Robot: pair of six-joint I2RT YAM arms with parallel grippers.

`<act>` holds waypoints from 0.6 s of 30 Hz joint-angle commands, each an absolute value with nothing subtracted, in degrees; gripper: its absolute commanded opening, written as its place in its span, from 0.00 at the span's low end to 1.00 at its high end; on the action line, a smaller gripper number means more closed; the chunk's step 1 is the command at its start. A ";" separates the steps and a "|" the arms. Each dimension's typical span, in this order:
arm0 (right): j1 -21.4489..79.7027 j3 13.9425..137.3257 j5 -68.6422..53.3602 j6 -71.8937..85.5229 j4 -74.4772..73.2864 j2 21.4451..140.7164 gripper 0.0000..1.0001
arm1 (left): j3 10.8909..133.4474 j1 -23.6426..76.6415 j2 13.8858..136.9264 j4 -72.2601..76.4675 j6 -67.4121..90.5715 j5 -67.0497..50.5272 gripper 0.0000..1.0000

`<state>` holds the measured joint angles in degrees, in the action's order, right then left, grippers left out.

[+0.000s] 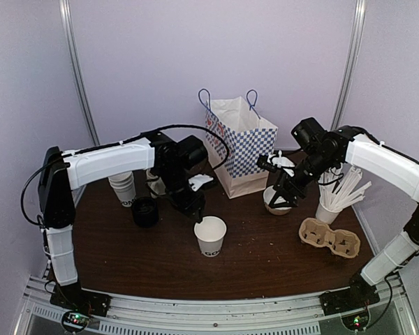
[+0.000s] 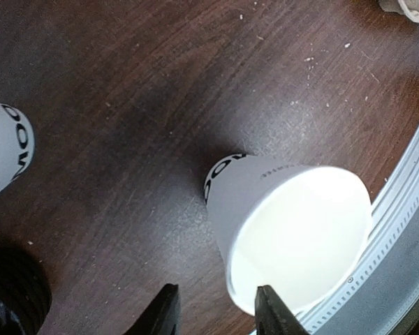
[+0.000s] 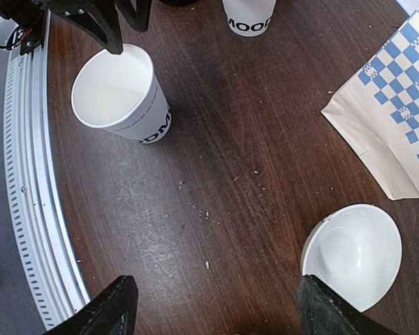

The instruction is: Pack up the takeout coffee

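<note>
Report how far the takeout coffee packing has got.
Done: one paper cup stands upright by itself on the table. In hand: the left pincer sits at its rim, jaws apart, gripping nothing; the right pincer hangs open near the white bowl. Left: the cup has no lid, the black lids sit untouched, and the cup is in neither the cardboard carrier nor the checkered bag.

Brown table [image 1: 265, 269] with paper cup [image 1: 210, 235], bag [image 1: 241, 150], bowl [image 3: 351, 255], carrier [image 1: 329, 238]
</note>
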<state>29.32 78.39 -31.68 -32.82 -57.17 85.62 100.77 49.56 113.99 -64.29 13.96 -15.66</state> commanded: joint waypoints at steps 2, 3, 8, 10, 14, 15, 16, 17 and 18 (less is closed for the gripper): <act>29.18 79.80 -32.05 -32.68 -57.48 86.06 0.82 | 102.50 49.12 101.85 -66.81 8.61 -5.26 0.49; 29.18 79.74 -32.04 -32.76 -57.52 86.09 0.82 | 101.85 48.73 100.48 -66.84 7.83 -1.99 0.55; 29.18 79.81 -32.12 -32.87 -57.76 85.47 0.83 | 96.62 41.34 96.07 -67.19 8.25 7.36 0.78; 29.18 79.60 -32.08 -32.88 -57.75 84.99 0.83 | 94.43 38.02 95.23 -67.24 8.82 8.03 0.83; 29.20 79.04 -31.64 -32.95 -57.46 84.39 0.83 | 89.79 35.22 93.69 -65.01 5.55 8.84 0.83; 29.18 78.94 -31.46 -32.96 -57.41 84.30 0.83 | 88.72 35.16 93.59 -64.07 4.30 8.01 0.82; 29.18 78.91 -31.39 -32.96 -57.39 84.24 0.83 | 87.88 35.16 93.53 -63.23 3.39 6.76 0.81; 29.18 78.81 -31.40 -32.96 -57.32 84.25 0.83 | 87.54 35.16 94.21 -62.76 2.97 5.67 0.80; 29.18 78.81 -31.42 -32.96 -57.32 84.37 0.83 | 87.44 35.16 95.05 -62.70 3.02 4.88 0.78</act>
<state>29.32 78.39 -31.66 -32.84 -57.21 85.62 88.44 34.41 94.19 -65.91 6.39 6.83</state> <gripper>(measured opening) 0.827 0.801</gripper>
